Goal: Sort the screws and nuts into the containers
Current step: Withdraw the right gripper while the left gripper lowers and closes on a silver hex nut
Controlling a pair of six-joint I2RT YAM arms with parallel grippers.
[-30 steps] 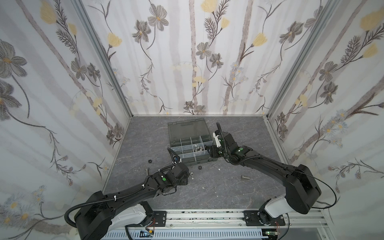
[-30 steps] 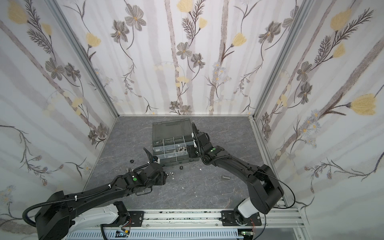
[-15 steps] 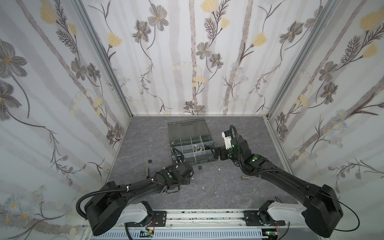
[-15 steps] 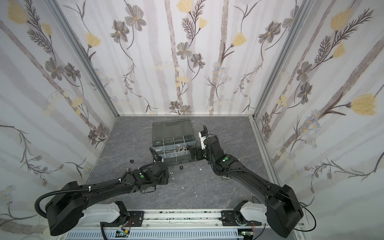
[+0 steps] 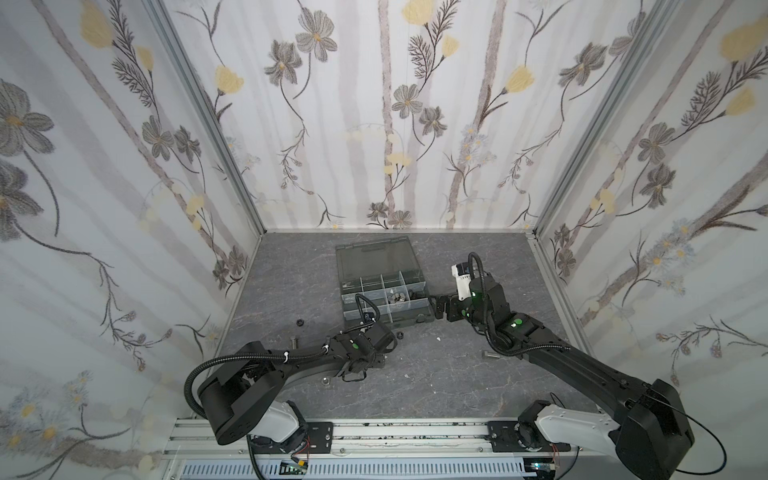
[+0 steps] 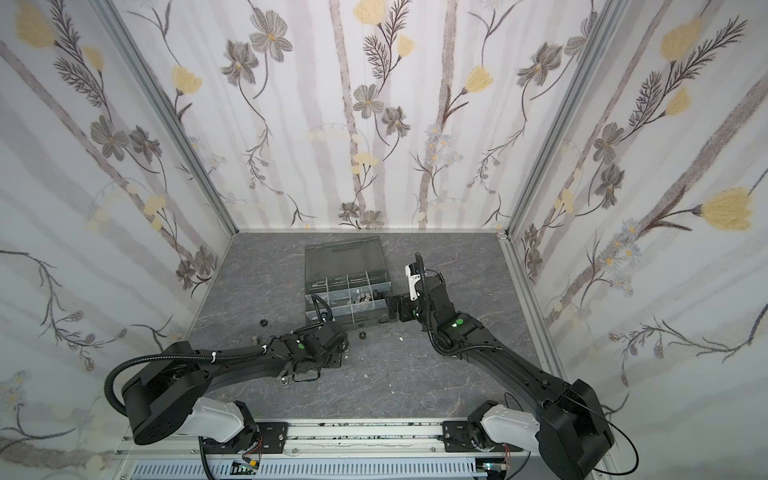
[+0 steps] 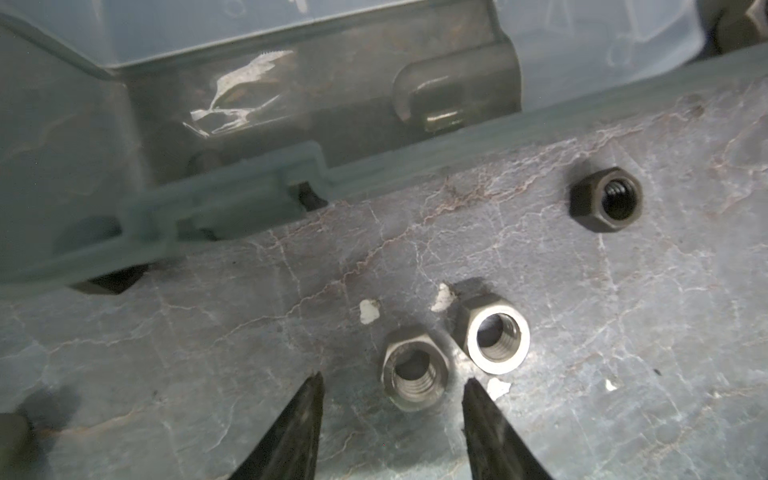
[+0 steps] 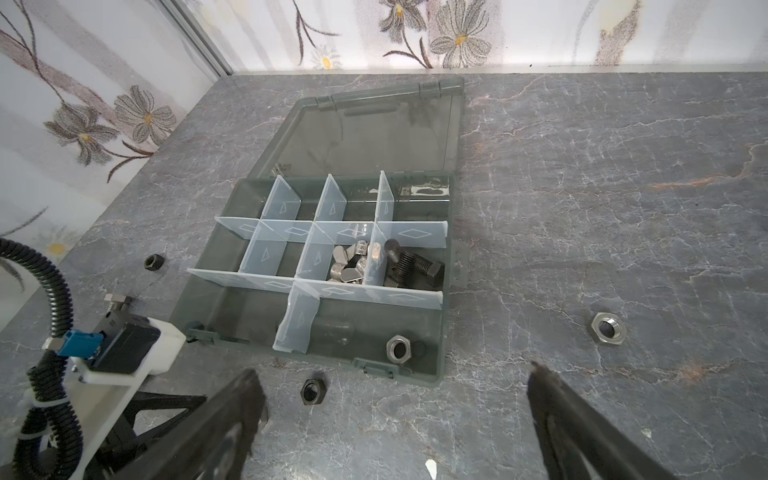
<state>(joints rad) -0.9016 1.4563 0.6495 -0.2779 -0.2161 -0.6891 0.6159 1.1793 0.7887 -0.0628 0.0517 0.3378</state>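
Note:
In the left wrist view my left gripper (image 7: 394, 377) is open low over the table. Its fingertips (image 7: 313, 386) stand either side of a silver nut (image 7: 415, 380) without touching it. A second silver nut (image 7: 496, 338) lies against the first, and a black nut (image 7: 606, 199) lies farther off. The grey organizer box (image 5: 409, 311) is open, its containers split by pale dividers. My right gripper (image 5: 442, 307) hangs wide open and empty just right of the box. Black screws (image 8: 409, 266) and silver pieces (image 8: 353, 266) fill two cells; a silver nut (image 8: 399, 348) lies in a front cell.
Loose on the table are a black nut (image 8: 312, 390) in front of the box, a silver nut (image 8: 607, 328), a black nut (image 5: 300, 322), a silver screw (image 5: 295, 341) and another screw (image 5: 488, 354). The box lid (image 5: 374, 257) lies open towards the back wall. White flecks dot the floor.
My right gripper has drawn back from over the box to its right side and opened wide. My left gripper's jaws have narrowed round the silver nut.

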